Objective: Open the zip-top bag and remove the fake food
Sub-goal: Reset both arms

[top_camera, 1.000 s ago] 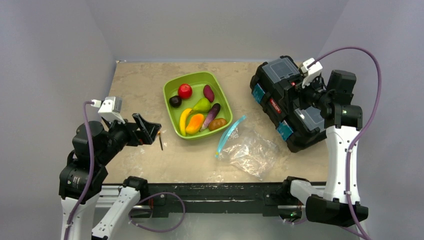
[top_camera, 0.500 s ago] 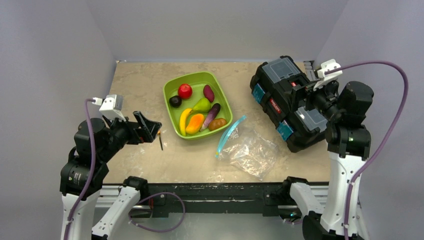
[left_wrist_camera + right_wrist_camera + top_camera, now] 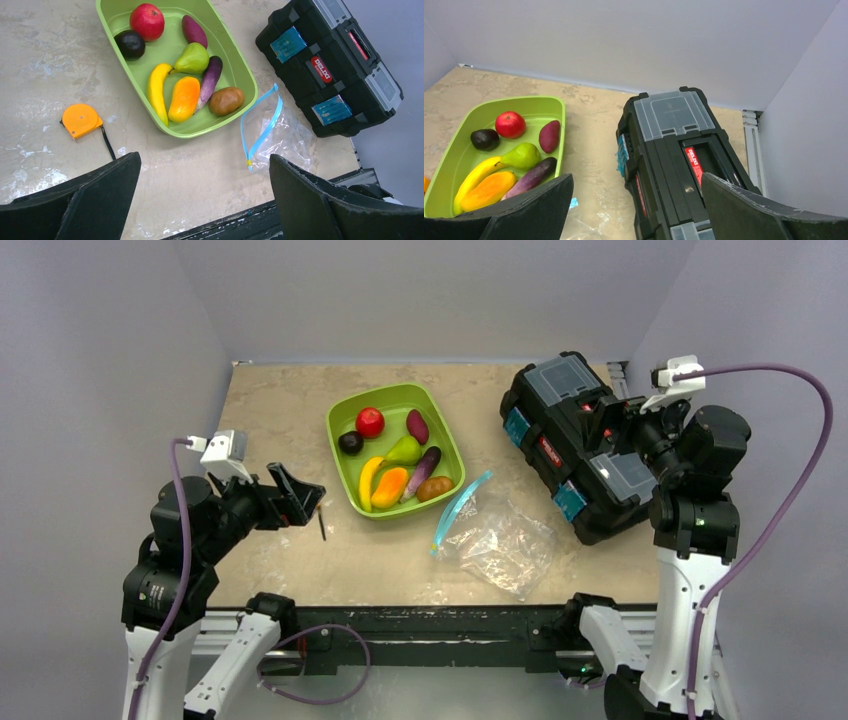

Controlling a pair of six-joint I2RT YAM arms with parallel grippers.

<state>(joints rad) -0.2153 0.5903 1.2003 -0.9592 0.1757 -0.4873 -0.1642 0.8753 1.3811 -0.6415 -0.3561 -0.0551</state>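
While the left pincer (image 3: 204,160) hangs wide open with nothing in it, bare table (image 3: 50,50) stretches ahead and to its left. The right pincer (image 3: 636,176), equally wide and empty, hovers over the black toolbox (image 3: 330,70) by the table's right edge. Straight ahead of the left pincer, the green tray (image 3: 227,55) holds all the fake food (image 3: 184,98). The zip-top bag (image 3: 285,135) lies flat ahead-right, near the front edge. An orange tape measure (image 3: 80,120) sits ahead-left.

Two robot arms (image 3: 685,580) with white lower links, black joints, looping purple cables (image 3: 760,366), white wrist cameras (image 3: 228,450) and black wedge-fingered tools (image 3: 297,498).
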